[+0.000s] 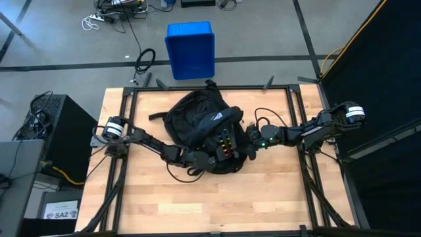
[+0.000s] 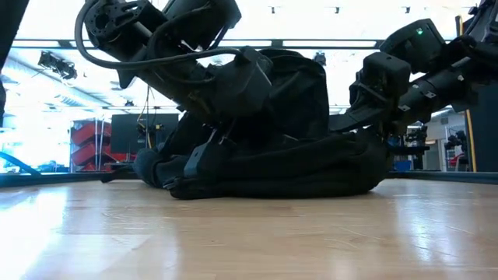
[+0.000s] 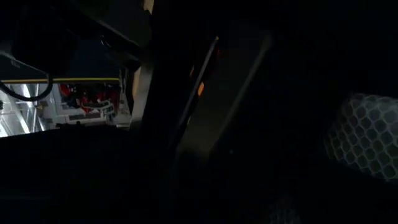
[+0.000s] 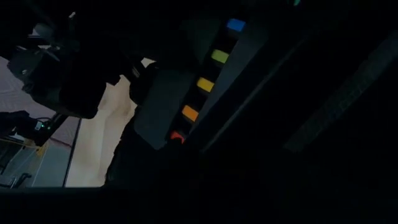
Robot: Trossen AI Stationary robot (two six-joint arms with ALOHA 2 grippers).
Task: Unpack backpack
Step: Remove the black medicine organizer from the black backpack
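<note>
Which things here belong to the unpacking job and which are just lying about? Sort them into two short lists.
Job in hand:
- backpack, lying on the table
- item with a row of coloured tabs, showing at the backpack's opening
- left gripper and right gripper, both at that opening

Lying about:
- blue plastic bin, on the floor beyond the table
- cables beside the bin

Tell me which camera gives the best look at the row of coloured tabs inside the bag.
The right wrist view: the row of coloured tabs runs blue, green, yellow, orange, red, close up. The high view shows them tiny in the large black fabric backpack. The left wrist view catches an orange glint; the low view, nothing.
</note>
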